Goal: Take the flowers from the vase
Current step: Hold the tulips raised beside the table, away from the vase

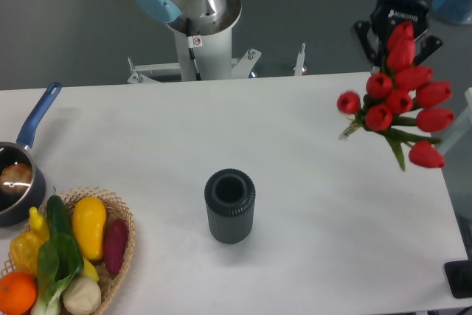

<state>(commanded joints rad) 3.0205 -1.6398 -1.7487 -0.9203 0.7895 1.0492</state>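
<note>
The gripper point(399, 35) sits at the far right edge of the table point(295, 204), its 2 dark fingers on either side of the top of the flowers point(398, 105), so it reads as clamped on the bunch, though the blooms hide the actual contact. The flowers hang in the air over the table's right end, heads spread toward the right and the stem end pointing left, well apart from the vase point(230, 206).

By that showing, the pickup looks done: the bunch is out and lifted clear, and nothing obvious is left beyond holding it.

The vase stands upright near the table's middle, its round mouth dark and with nothing showing inside. At the left, a basket point(122, 237) holds vegetables and fruit, and a pot point(18, 182) with a blue handle holds something pale brown.
</note>
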